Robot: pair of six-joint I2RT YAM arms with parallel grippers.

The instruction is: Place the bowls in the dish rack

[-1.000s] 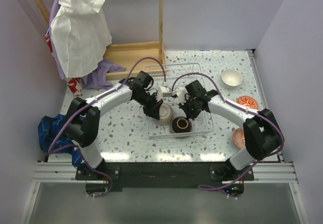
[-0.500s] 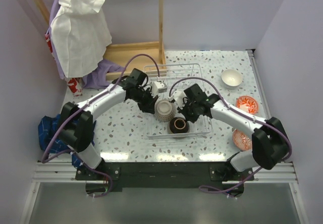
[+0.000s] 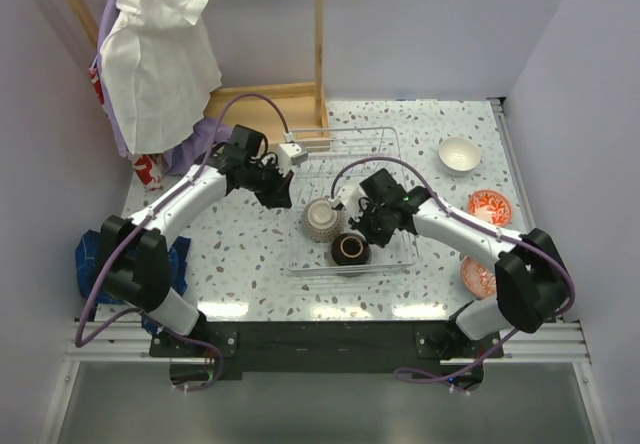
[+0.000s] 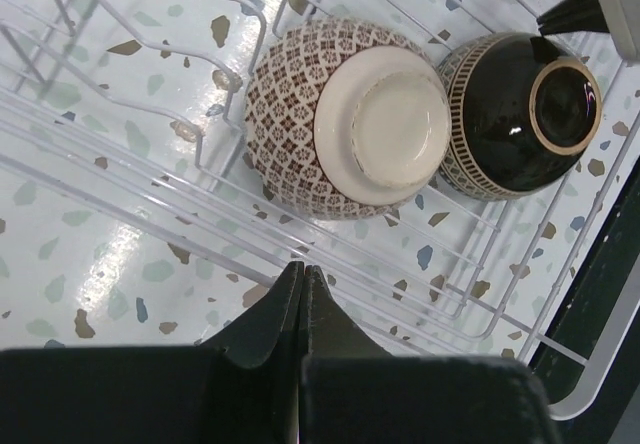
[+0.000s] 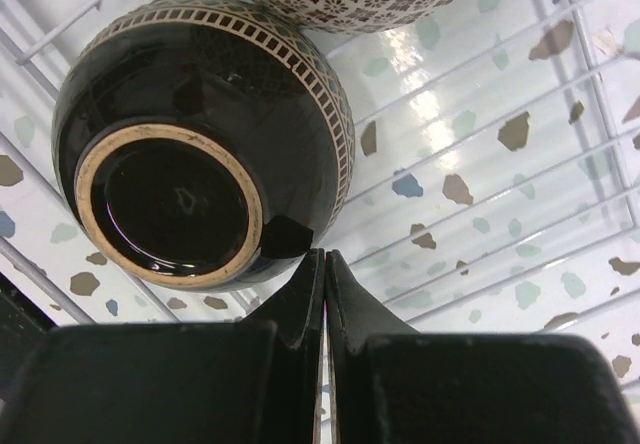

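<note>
The dish rack [image 3: 400, 142] of thin wire stands mid-table. Two bowls lie in it, bottoms up: a brown-and-white patterned bowl [image 3: 320, 221] and, beside it, a black bowl [image 3: 350, 249] with a tan foot ring. My left gripper [image 3: 282, 196] is shut and empty, just left of the rack and apart from the patterned bowl [image 4: 350, 129]. In the left wrist view its tips [image 4: 303, 269] hover over the rack wires [image 4: 150, 129]. My right gripper [image 3: 368, 232] is shut and empty inside the rack, close beside the black bowl [image 5: 190, 134]; whether it touches I cannot tell.
A white bowl [image 3: 459, 153] sits at the back right, and a red patterned bowl [image 3: 490, 204] is near the right edge. Another red bowl [image 3: 474, 274] is partly behind the right arm. A wooden frame [image 3: 270, 104], hanging cloth [image 3: 160, 44] and purple cloth [image 3: 205, 144] fill the back left; blue cloth [image 3: 100, 254] lies left.
My left gripper has drawn back up and to the left, away from the patterned bowl, which stays in the rack. The right gripper has shifted slightly left by the black bowl.
</note>
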